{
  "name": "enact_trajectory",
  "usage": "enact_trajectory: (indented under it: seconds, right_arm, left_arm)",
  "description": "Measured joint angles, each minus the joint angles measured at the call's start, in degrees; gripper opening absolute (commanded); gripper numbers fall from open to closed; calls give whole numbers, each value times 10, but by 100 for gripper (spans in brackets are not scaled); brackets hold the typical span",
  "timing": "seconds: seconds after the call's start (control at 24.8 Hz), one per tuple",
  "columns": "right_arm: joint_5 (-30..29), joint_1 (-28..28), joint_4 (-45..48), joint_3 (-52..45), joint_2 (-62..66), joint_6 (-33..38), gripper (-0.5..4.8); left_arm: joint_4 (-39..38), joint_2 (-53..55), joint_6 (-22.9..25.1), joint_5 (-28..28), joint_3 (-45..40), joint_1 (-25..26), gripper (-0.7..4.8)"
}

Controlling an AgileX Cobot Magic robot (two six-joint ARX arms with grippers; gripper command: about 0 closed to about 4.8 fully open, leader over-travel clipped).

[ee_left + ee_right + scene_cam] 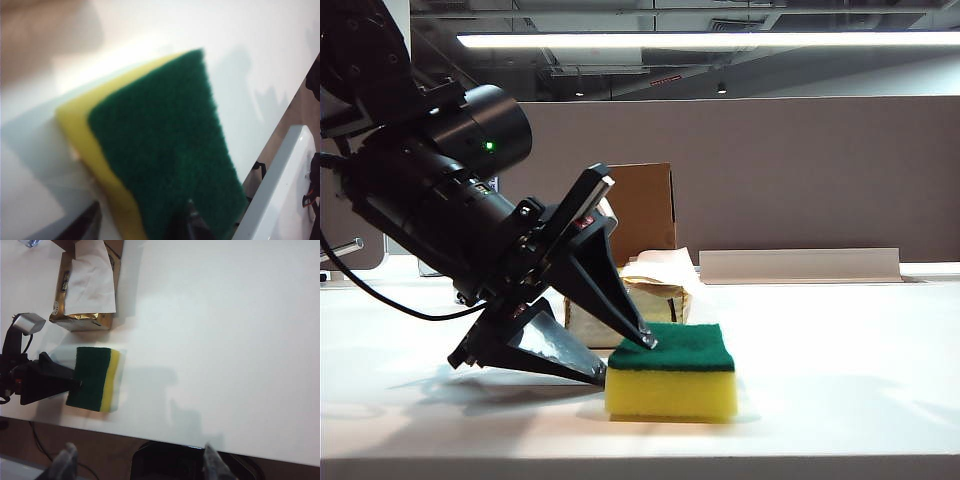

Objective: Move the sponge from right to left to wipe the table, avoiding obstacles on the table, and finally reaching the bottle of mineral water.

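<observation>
While the left gripper [625, 358] closes around the near end of the yellow foam sponge with a green scouring top [672, 372], jaws not yet visibly clamped, it should seat squarely before any sweep on the white table [840, 350]. Behind stands the gold-brown tissue pack [85, 290]. Only the right wrist view shows the right gripper [136, 460], open and empty.
</observation>
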Motion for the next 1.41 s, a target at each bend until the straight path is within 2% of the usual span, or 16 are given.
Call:
enact_trajectory:
  seconds: [0.48,0.6,0.76,0.81,0.85,0.97,1.41]
  right_arm:
    - [0,0,0,0,-1,0,322]
    - [0,0,0,0,-2,0,322]
    - [0,0,0,0,-5,0,322]
    - [0,0,0,0,-5,0,322]
    - [0,0,0,0,-6,0,321]
    - [0,0,0,0,-8,0,301]
    - [0,0,0,0,-9,0,301]
  left_arm:
    - [-40,1,-1,-25,24,-5,232]
    - [-60,14,-1,-28,46,-5,209]
    - [-79,50,-1,-26,90,-13,208]
    - [-78,52,-1,-26,91,-15,193]
    - [-78,52,-1,-26,91,-16,151]
    - [-82,54,0,-35,91,-17,-6]
    - [-91,56,-1,-52,90,-17,-6]
